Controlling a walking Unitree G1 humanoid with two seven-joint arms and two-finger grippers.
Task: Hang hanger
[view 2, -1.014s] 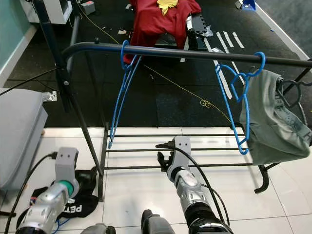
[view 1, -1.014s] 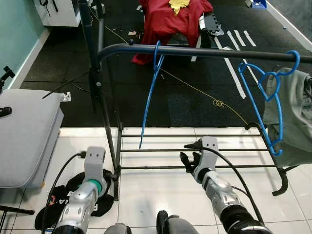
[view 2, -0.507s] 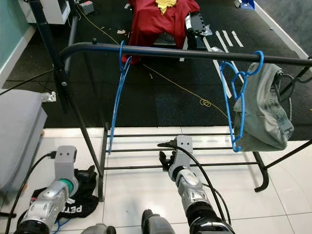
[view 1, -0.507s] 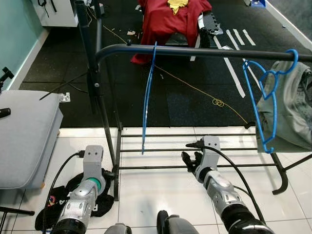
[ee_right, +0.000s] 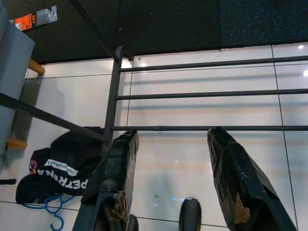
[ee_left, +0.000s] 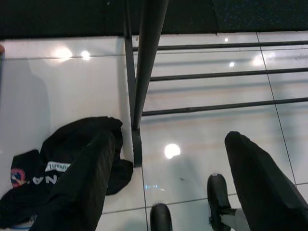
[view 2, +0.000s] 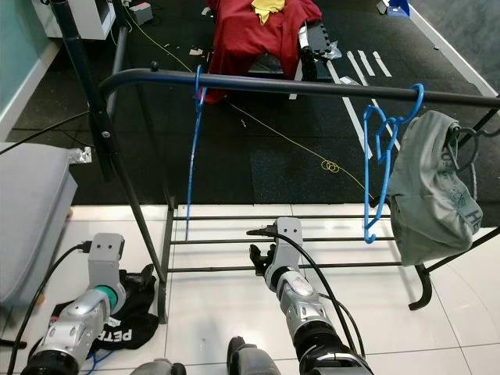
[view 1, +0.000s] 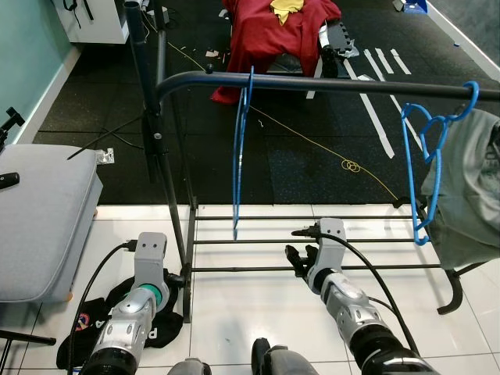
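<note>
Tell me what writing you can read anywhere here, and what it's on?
"PETRONA", seen upside down: white letters on the black garment on the floor by the rack's foot.
Round red badge on the same garment: too small to read.
Print on the grey garment hanging from the rail: too blurred to read.

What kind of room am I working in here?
Probably a laundry or clothes-drying corner of a home or test space: a black garment rack with blue hangers, a grey garment on it, white tiles and black floor mats.
</note>
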